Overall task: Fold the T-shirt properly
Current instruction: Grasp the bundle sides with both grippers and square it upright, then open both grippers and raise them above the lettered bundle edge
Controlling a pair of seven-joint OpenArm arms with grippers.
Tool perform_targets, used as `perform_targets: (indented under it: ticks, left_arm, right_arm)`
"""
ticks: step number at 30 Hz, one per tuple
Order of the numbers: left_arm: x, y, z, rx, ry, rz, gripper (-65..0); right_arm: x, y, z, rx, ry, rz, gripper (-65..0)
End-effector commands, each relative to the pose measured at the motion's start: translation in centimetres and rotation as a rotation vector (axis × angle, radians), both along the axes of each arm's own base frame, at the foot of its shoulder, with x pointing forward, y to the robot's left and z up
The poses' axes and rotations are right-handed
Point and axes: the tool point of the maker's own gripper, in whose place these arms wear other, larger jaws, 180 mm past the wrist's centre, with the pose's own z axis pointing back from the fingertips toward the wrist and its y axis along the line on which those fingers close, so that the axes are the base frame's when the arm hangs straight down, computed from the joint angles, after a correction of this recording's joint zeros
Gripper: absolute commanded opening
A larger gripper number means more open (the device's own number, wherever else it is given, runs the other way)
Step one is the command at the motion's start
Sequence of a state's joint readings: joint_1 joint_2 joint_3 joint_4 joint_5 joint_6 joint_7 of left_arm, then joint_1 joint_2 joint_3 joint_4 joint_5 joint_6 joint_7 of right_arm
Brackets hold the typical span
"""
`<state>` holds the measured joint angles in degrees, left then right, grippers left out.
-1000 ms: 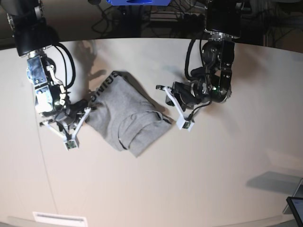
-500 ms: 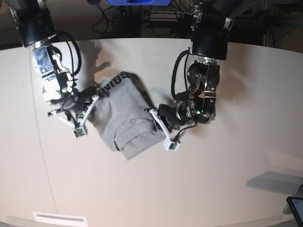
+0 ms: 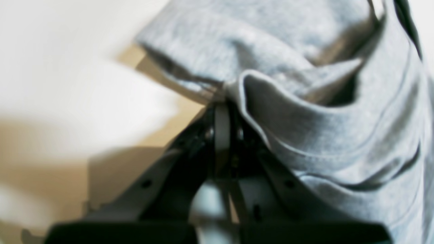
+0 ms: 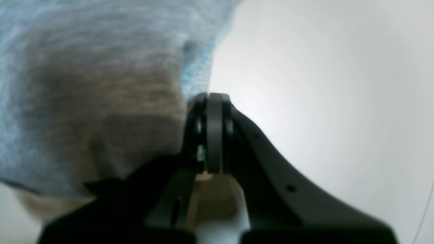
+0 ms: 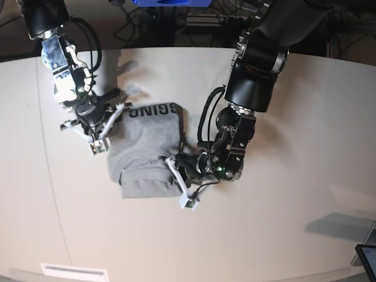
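Fingers of your left gripper and right gripper stay clenched on the shirt, now swung squarer on the table; the fold looks nearly finished.

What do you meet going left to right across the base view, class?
Right gripper → T-shirt → left gripper → screen corner.

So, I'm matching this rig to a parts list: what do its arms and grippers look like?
Both arms are black with looped black cables. The left gripper and right gripper have white finger struts on dark bodies. A green light glows near the left wrist.
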<state>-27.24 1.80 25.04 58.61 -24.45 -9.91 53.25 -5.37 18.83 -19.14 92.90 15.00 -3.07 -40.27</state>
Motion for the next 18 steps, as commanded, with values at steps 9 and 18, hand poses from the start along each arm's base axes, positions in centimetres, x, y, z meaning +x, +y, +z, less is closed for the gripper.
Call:
perform_targets:
  ticks: [9,18]
  left_arm:
    - [1.4,-1.8,1.5,0.004,-0.031,-0.031,-65.0]
    - [3.7,4.4,5.8,0.055,-0.195,0.027,-65.0]
  right_arm:
    - [-3.4,-0.7,-2.0,-0.014,0.165,-0.01,-65.0]
    - [-2.3,-4.1,-1.0,-0.044,0.129,-0.08,-65.0]
